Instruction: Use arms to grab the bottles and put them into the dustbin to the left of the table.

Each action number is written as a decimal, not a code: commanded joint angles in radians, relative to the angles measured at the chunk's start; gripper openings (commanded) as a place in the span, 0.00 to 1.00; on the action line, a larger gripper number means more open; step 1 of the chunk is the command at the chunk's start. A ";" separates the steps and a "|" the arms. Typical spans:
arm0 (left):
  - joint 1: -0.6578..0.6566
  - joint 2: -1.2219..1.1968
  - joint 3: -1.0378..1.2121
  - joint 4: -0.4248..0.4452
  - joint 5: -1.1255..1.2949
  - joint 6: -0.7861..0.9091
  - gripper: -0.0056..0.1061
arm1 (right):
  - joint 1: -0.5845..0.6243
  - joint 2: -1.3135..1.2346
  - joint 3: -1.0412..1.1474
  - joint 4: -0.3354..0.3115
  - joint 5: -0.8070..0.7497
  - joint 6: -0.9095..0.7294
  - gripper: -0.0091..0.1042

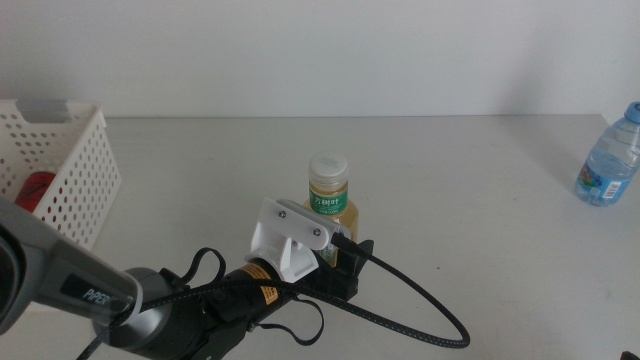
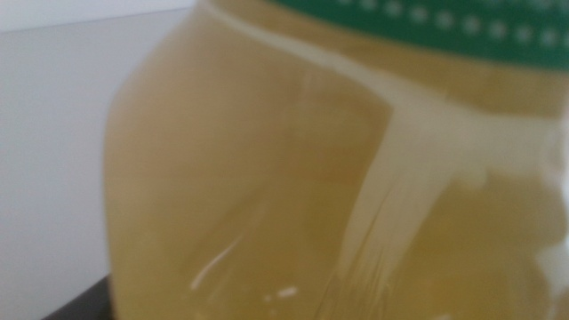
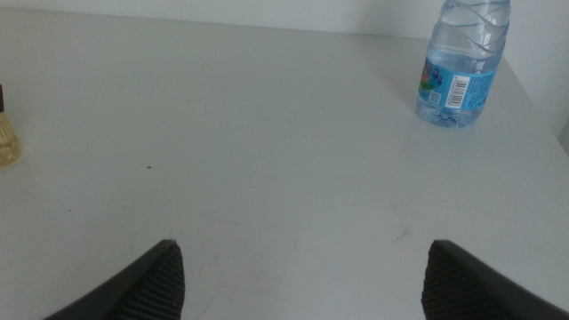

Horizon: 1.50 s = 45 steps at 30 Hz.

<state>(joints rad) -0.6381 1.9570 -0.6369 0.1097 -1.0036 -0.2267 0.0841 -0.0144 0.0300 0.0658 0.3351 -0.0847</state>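
Tea bottle (image 1: 330, 196) stands upright near the middle of the table (image 1: 470, 180), yellow liquid inside, white cap on top, green label around its upper body. The left arm (image 1: 90, 290) reaches in from the lower left, and the left gripper (image 1: 338, 262) sits right at the body of the tea bottle, its white housing just in front of the label and a black cable (image 1: 420, 310) looping off to the side. In the left wrist view the tea bottle (image 2: 293, 178) fills almost the whole frame, blurred and very close, with the green label edge at the top; the jaws cannot be made out there, so whether they are closed on the bottle cannot be told.

The dustbin (image 1: 75, 170) stands at the far left of the table, white with perforated walls, and a red can (image 1: 35, 188) shows inside through its open top.

A water bottle (image 1: 610, 155) with a blue cap stands upright at the far right edge, well apart from the tea bottle. The right wrist view shows it (image 3: 462, 62) standing ahead of the right gripper (image 3: 298, 276), whose jaws are spread wide apart over bare table and grasp nothing.
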 commanded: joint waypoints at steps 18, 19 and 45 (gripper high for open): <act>0.001 -0.070 -0.022 -0.071 -0.046 0.041 0.04 | -0.006 -0.021 -0.011 -0.009 -0.064 -0.011 0.75; 0.001 -0.085 -0.022 -0.077 -0.011 0.041 0.04 | -0.006 -0.021 -0.011 -0.009 -0.064 -0.011 0.75; 0.071 -0.456 -0.375 -0.067 1.078 0.049 0.04 | -0.006 -0.021 -0.011 -0.009 -0.064 -0.011 0.75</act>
<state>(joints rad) -0.5808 1.5681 -0.9316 0.0363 0.0941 -0.1761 0.0841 -0.0144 0.0300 0.0658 0.3351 -0.0847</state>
